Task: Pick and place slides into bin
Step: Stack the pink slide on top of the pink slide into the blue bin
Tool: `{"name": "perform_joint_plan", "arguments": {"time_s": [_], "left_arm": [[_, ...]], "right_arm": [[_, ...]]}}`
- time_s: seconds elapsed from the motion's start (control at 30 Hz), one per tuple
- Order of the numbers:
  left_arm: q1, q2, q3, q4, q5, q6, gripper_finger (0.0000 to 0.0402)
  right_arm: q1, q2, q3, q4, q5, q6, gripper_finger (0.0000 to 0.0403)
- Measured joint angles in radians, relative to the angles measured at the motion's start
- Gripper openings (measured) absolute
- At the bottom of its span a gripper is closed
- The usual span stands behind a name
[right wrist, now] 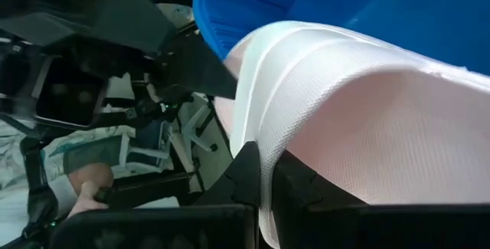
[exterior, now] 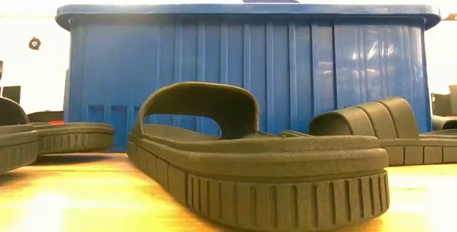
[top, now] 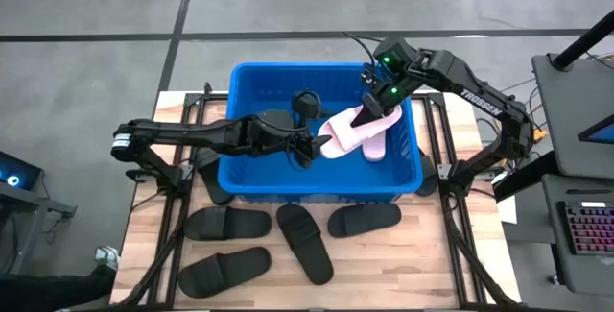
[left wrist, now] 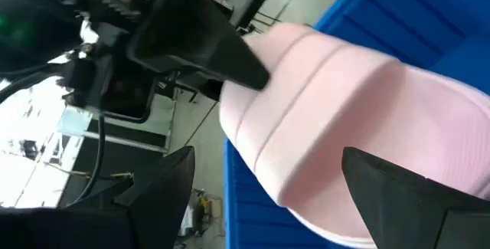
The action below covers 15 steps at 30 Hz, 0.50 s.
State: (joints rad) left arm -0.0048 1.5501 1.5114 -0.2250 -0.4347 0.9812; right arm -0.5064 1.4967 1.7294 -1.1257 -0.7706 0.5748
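My right gripper (top: 369,104) has its jaws clamped on the pink slide (top: 347,130) above the bin (top: 288,183), my left gripper (top: 317,145) jaws spread wide around its other end.

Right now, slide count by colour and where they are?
Black slides on the table, in front of the bin and at its sides: 6
Pink slides over or in the bin: 2, one lying in it, one pinched by the right gripper with the left gripper open at its other end
Total: 8
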Motion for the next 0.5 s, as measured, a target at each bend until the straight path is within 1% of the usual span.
{"name": "perform_joint_plan", "arguments": {"time_s": [0.13, 0.33, 0.4, 0.5], "left_arm": [[0.0, 0.01, 0.0, 0.021, -0.001, 0.051, 0.0315], [0.005, 0.028, 0.0, 0.044, -0.059, 0.098, 0.0315], [0.005, 0.034, 0.0, 0.069, -0.077, 0.121, 0.0315], [0.005, 0.045, -0.001, 0.124, -0.08, 0.152, 0.0315]], "right_arm": [[0.0, -0.001, 0.0, 0.0, -0.015, 0.004, 0.0009], [0.004, -0.001, 0.0, 0.0, -0.014, 0.004, 0.0009], [0.004, -0.001, 0.0, 0.001, -0.016, 0.004, 0.0009], [0.01, -0.001, 0.0, 0.004, -0.022, 0.004, 0.0009]]}}
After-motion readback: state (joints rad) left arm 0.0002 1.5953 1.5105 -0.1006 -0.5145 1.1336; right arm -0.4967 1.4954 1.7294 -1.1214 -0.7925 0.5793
